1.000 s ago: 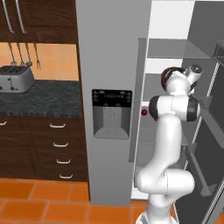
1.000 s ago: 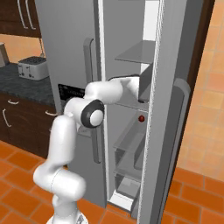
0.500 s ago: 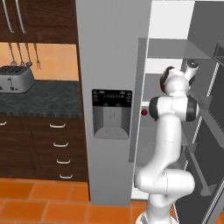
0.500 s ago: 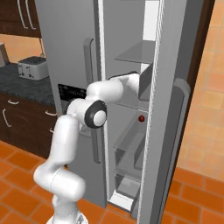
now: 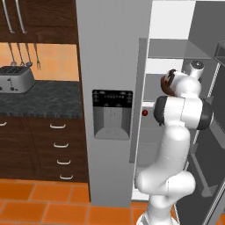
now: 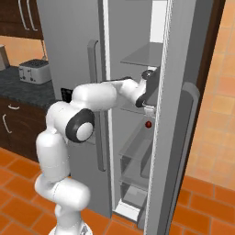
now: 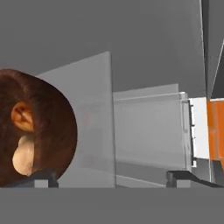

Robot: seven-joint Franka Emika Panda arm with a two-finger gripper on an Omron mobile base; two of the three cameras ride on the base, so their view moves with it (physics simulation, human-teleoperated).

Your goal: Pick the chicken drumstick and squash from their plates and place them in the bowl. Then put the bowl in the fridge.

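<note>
Two jaws spread wide, released, bowl (image 7: 37, 131) off their left side, squash (image 7: 22, 154) inside it

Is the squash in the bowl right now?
Yes: in the hand view the pale squash lies inside the brown bowl, next to the drumstick.
</note>
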